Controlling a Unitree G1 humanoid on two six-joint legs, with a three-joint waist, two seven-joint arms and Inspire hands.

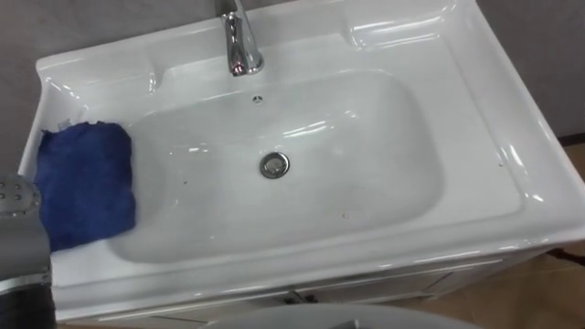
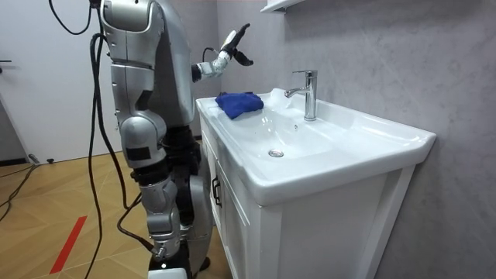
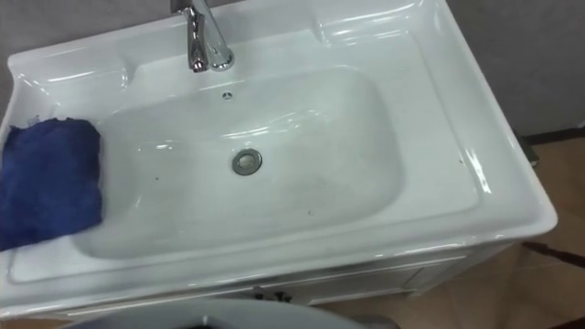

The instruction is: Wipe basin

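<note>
The white basin (image 1: 430,110) lies before me with a chrome drain (image 1: 273,164) in its bowl and a chrome tap (image 1: 241,41) at the back. A crumpled blue cloth (image 1: 84,183) rests on the basin's left rim, partly over the bowl's edge. In the room view I stand at the front of the vanity, and the blue cloth (image 2: 239,103) lies at its far end. My left hand (image 2: 232,43) is raised in the air above and behind the cloth, fingers straight, holding nothing. My grey left arm (image 1: 20,239) shows at the lower left of the left eye view.
A grey wall runs behind the basin. The white cabinet (image 2: 232,209) below has dark door handles. A wooden floor (image 1: 521,297) shows to the right of the vanity. A white shelf (image 2: 280,6) hangs above the tap.
</note>
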